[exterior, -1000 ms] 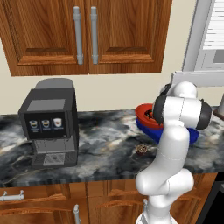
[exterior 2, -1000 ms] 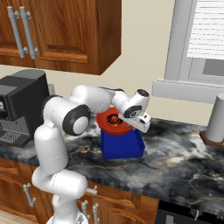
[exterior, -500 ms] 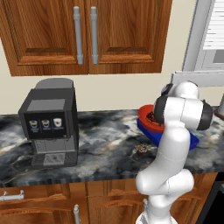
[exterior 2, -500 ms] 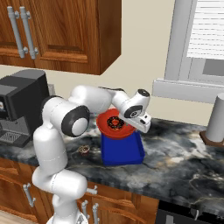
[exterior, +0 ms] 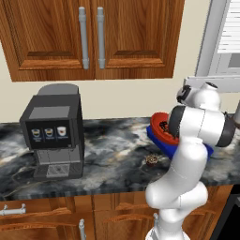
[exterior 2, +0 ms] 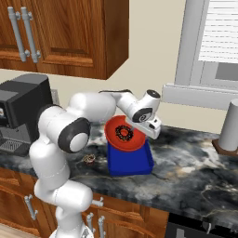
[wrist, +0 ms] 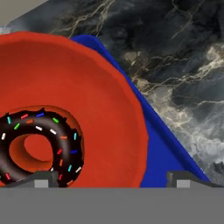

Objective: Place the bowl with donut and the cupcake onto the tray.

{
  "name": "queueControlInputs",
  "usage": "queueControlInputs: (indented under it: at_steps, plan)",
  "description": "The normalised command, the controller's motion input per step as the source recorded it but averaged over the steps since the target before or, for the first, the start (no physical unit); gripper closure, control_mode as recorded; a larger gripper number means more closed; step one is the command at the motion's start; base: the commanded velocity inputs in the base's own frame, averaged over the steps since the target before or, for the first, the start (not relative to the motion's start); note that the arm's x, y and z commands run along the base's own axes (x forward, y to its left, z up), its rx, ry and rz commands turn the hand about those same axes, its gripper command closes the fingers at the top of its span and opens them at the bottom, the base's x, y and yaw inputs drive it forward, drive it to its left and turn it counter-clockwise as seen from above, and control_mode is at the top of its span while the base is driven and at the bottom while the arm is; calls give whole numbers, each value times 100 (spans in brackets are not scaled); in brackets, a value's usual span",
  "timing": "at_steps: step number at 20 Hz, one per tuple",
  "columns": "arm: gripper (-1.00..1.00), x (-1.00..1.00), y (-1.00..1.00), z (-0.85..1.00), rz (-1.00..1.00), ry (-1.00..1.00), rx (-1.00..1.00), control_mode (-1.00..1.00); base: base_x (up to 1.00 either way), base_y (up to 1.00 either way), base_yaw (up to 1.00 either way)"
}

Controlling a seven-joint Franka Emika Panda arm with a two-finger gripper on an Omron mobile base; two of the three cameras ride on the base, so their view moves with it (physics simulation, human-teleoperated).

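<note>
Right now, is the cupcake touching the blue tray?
Apart. In the right base view, the cupcake sits on the counter with a strip of bare marble between it and the tray.

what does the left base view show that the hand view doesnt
Left base view: the coffee machine on the counter's left, the wooden wall cabinets above it, and the cupcake sitting on the marble counter off the tray, in front of the bowl.

Hand view: the donut's coloured sprinkles close up, and the gripper with its fingertips wide apart, straddling the bowl's rim.

Both: the red bowl holding the donut, resting on the blue tray, with dark marble counter around it.
</note>
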Motion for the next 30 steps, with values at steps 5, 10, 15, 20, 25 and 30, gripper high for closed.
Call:
queueControlInputs:
  at_steps: [5, 10, 15, 20, 25, 30]
  plan:
    - [-100, -68, 31, 9, 0, 0, 0, -100, 0, 0, 0]
    - [-100, -44, 90, 0, 0, 1, -3, -100, 0, 0, 0]
    - [-100, -25, 98, 2, 0, 6, -13, -100, 0, 0, 0]
    - [-100, -23, 88, 0, 0, 16, -13, -100, 0, 0, 0]
    - [-100, -7, 60, 0, 0, 10, -4, -100, 0, 0, 0]
    - [-100, 5, 31, -17, 0, 2, 0, -100, 0, 0, 0]
